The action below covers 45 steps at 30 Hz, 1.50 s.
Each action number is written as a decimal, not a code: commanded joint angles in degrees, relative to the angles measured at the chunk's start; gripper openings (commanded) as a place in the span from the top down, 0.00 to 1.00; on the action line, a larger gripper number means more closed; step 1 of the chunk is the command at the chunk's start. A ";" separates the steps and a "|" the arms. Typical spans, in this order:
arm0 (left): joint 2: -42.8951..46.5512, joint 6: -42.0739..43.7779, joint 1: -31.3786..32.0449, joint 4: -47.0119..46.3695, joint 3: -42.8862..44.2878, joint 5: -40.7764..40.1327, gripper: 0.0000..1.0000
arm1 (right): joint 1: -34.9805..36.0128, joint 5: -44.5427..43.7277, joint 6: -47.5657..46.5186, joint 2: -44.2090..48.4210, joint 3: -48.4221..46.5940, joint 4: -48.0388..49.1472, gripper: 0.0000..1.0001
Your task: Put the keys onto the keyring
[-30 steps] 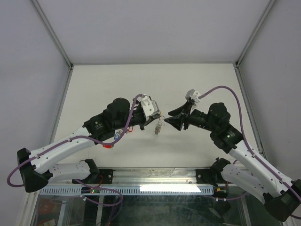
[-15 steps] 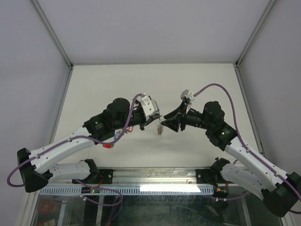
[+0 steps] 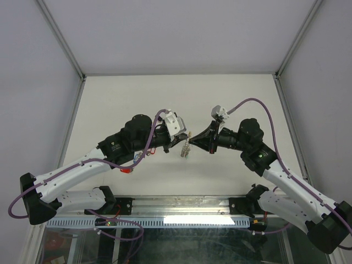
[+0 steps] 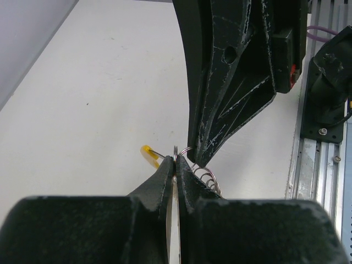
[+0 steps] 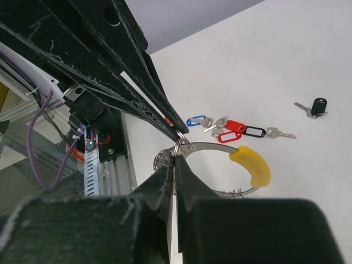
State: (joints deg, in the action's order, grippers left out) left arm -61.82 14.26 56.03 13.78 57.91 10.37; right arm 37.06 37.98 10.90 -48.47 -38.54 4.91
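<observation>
Pinching keyring (image 5: 180,141) w/ L pincer (image 4: 175,165) + R pincer (image 5: 175,160) | white table (image 3: 121,104) | grey walls (image 3: 165,33)

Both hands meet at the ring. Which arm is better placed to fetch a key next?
Probably right. Both hands are shut on the ring; the keys lie ahead of the right hand, behind the left hand.

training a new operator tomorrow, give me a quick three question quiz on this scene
1. True or false: the keyring lies flat on the table.
2. On the table, which tag lies between the blue tag and the black tag? A red, B green, C white.
3. Fill in: the left claw and the right claw are both ____ on the keyring.
Key: 1 false, it is held up between the claws. 2 A, the red tag. 3 shut.
</observation>
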 commanded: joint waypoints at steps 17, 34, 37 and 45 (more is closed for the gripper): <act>0.59 -4.13 -1.01 -5.97 2.63 5.21 1.00 | 0.43 -0.51 -19.41 5.02 0.20 -3.76 1.00; 1.11 -7.08 -2.12 -8.83 1.54 7.88 1.00 | 1.13 -1.99 -26.37 8.16 2.49 -4.08 0.97; 0.79 -7.49 -2.31 -9.23 1.59 8.08 1.00 | 1.42 -2.09 -27.97 8.79 2.79 -4.11 0.96; -0.26 -7.67 -2.42 -9.09 1.75 8.61 1.00 | 2.78 -2.11 -29.00 9.20 2.03 -3.31 0.88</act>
State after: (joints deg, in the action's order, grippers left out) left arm -62.24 7.35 54.26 10.17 57.91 17.12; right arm 39.07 36.42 -16.93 -39.81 -35.77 -0.27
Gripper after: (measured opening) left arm 0.004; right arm 0.099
